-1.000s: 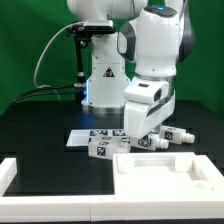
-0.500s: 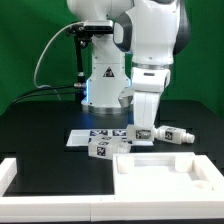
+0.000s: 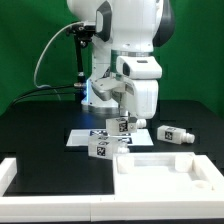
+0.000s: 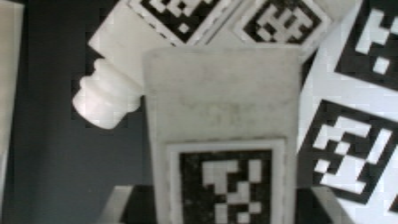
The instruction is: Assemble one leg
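Note:
My gripper (image 3: 121, 118) is shut on a leg (image 3: 121, 126), a small white block with a black-and-white tag, and holds it just above the marker board (image 3: 85, 137). In the wrist view the leg (image 4: 214, 100) fills the middle between my fingers, its tag toward the gripper (image 4: 217, 208) and another leg's narrower stub (image 4: 107, 95) sticking out to one side. A second leg (image 3: 100, 147) lies by the marker board's near edge. A third leg (image 3: 176, 135) lies toward the exterior view's right.
The large white tray-like piece (image 3: 165, 172) with a raised rim lies in front on the exterior view's right. Another white rimmed piece (image 3: 12, 172) lies at the front left. The robot base (image 3: 100, 75) stands behind. The marker board's tags (image 4: 356, 140) show behind the held leg.
My gripper has moved up and toward the exterior view's left, carrying the leg from near the tray-like piece's far edge to above the marker board.

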Controlling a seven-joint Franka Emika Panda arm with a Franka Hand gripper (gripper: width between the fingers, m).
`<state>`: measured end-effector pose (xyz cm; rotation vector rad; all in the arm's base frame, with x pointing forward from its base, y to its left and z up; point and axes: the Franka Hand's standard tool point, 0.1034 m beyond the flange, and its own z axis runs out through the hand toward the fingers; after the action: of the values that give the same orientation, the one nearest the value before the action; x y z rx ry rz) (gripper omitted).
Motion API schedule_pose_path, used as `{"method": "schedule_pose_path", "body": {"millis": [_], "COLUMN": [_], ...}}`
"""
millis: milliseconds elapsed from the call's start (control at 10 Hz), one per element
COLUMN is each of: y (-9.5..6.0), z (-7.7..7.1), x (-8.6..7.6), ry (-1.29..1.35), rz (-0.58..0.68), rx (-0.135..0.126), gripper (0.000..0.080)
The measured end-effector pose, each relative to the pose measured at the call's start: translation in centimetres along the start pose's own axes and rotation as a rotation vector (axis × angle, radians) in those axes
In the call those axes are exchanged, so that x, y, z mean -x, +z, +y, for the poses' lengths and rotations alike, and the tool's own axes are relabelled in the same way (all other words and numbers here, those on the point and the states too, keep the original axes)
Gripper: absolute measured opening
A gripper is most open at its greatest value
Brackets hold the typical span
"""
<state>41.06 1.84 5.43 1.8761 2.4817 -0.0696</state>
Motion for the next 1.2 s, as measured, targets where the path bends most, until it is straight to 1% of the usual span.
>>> {"method": "schedule_pose_path", "body": {"millis": [100, 200, 300, 400, 500, 600, 700, 800, 900, 1000, 1100, 1200], "y": [0.0, -0.1, -0.4, -0.5, -0.4, 0.3, 0.4, 0.3, 0.4, 0.4, 0.4, 0.6], "z": [0.0, 0.2, 0.7, 1.0, 1.2, 0.0, 0.0, 0.0, -0.1, -0.3, 0.1, 0.2], "x": [0.0, -0.6, -1.3, -2.2, -2.3, -1.3, -0.9, -0.9, -0.9, -2.2, -3.7, -4.5], "ry": [-0.057, -0.242, -0.435, -0.583, -0.621, -0.599, -0.713, -0.751, -0.851, -0.967, -1.011, -1.039], "rz": [-0.002, -0.004, -0.001, 0.000, 0.003, 0.017, 0.000, -0.008, -0.015, -0.006, 0.001, 0.010], "rx": [0.000, 0.001, 0.010, 0.011, 0.022, 0.015, 0.004, 0.003, -0.003, -0.013, -0.007, -0.004], "gripper": [0.0284, 0.0284, 0.0284, 0.0284, 0.0284, 0.0284, 0.0284, 0.0284, 0.0284, 0.0284, 0.0284, 0.0284]}}
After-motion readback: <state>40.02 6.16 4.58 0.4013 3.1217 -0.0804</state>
